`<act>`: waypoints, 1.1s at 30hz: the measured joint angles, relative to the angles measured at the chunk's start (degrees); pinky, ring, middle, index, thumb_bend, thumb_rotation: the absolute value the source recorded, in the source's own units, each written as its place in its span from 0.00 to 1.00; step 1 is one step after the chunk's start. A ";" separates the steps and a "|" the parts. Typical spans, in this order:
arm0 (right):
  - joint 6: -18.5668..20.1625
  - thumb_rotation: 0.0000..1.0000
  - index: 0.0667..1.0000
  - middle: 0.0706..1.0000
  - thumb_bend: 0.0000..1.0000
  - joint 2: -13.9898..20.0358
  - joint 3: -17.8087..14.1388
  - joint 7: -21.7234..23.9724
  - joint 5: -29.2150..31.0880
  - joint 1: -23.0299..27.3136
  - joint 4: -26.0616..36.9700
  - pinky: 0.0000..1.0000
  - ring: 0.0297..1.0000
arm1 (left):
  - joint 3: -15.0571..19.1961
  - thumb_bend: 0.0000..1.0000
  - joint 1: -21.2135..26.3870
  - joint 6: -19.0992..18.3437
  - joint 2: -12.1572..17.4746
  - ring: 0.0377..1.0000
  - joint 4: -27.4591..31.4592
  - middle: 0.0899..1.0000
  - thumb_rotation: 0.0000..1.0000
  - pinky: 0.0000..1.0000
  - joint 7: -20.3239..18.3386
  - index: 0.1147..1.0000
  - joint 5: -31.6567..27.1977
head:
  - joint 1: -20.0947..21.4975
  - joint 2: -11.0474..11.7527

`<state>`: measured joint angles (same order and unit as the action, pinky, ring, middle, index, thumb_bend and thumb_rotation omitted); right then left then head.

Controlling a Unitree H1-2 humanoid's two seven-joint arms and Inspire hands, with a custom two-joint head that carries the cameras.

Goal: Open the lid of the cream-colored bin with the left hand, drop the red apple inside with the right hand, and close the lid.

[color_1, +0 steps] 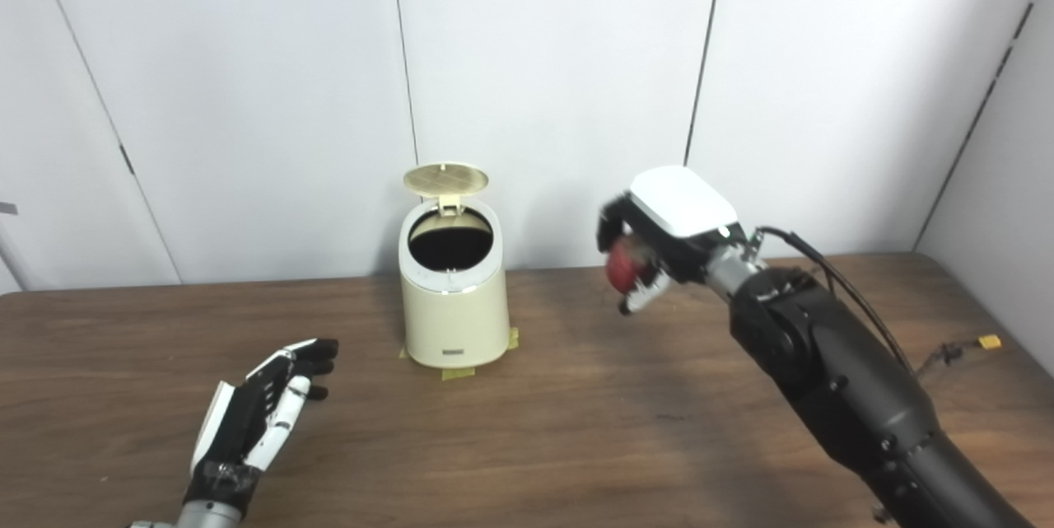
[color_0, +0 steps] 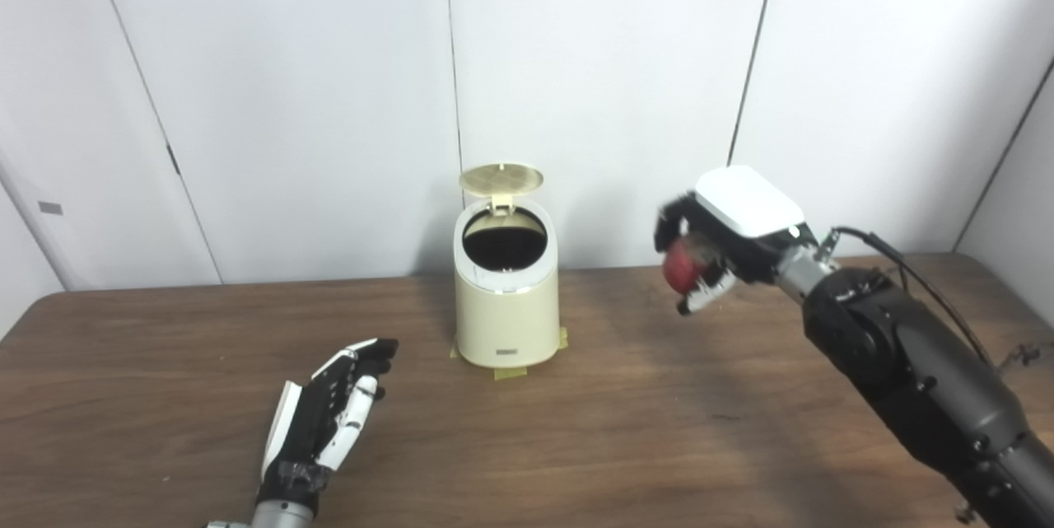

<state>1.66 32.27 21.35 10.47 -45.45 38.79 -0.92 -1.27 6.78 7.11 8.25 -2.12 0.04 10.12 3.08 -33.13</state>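
Observation:
The cream-colored bin [color_0: 506,310] stands at the back middle of the wooden table, its round lid [color_0: 501,178] tipped up and the dark inside showing. My right hand [color_0: 716,244] is raised above the table to the right of the bin, shut on the red apple [color_0: 680,266]. The apple is held at about the height of the bin's opening, clearly apart from it. My left hand [color_0: 333,408] rests low over the table, front left of the bin, open with fingers stretched toward it and holding nothing.
Yellow tape pieces [color_0: 510,373] mark the bin's base. The brown table [color_0: 626,429] runs to a white panelled wall [color_0: 609,58] close behind the bin. A cable with a yellow connector [color_1: 988,342] lies at the table's right edge.

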 measured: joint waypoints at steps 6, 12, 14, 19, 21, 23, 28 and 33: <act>-1.08 0.00 0.42 0.52 0.51 -4.34 0.03 2.33 -1.76 0.48 4.54 0.39 0.41 | 0.04 0.20 0.01 0.14 -0.01 0.76 -0.16 0.76 0.68 0.68 0.20 0.72 0.00 | -0.09 0.00; -3.55 0.00 0.41 0.51 0.51 -8.97 0.16 2.32 -3.32 1.79 4.23 0.51 0.43 | 0.04 0.22 0.16 0.16 -0.14 0.77 -0.25 0.76 0.69 0.68 0.28 0.72 -0.03 | -0.18 0.00; -4.41 0.00 0.42 0.51 0.51 -10.36 0.14 2.01 -3.59 2.73 3.57 0.43 0.42 | 0.03 0.23 0.19 0.16 -0.13 0.77 -0.33 0.76 0.70 0.68 0.28 0.72 -0.02 | -0.26 0.00; -7.35 0.00 0.42 0.52 0.51 -14.31 0.16 -1.31 -3.79 4.06 -0.29 0.36 0.42 | -0.23 0.22 0.50 0.58 -0.22 0.76 -0.63 0.76 0.69 0.67 0.43 0.72 0.06 | -0.35 -0.09; -8.98 0.00 0.42 0.52 0.51 -15.83 0.19 -3.46 -4.17 4.29 -2.76 0.35 0.42 | -0.25 0.22 0.53 0.58 -0.26 0.76 -0.65 0.76 0.69 0.67 0.50 0.72 0.06 | -0.44 -0.18; -10.27 0.00 0.42 0.52 0.51 -16.92 0.42 -5.89 -5.47 4.62 -5.34 0.34 0.41 | -0.27 0.22 0.54 0.55 -0.30 0.77 -0.63 0.76 0.68 0.67 0.58 0.72 0.06 | -0.53 -0.18; -14.61 0.00 0.43 0.54 0.51 -17.62 2.44 -11.91 -8.05 7.47 -13.93 0.32 0.40 | -0.36 0.22 0.54 0.54 -0.34 0.77 -0.63 0.76 0.67 0.68 0.76 0.72 0.67 | -0.79 -0.09; -18.39 0.00 0.41 0.54 0.51 -18.09 3.98 -17.99 -9.77 10.79 -22.63 0.34 0.42 | -0.49 0.21 0.54 0.56 -0.38 0.77 -0.59 0.76 0.63 0.68 1.02 0.72 0.82 | -1.05 -0.26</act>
<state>-16.73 14.19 25.32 -7.52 -55.22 49.58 -23.54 -1.76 7.32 7.67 7.87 -2.70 1.06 10.94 2.02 -33.40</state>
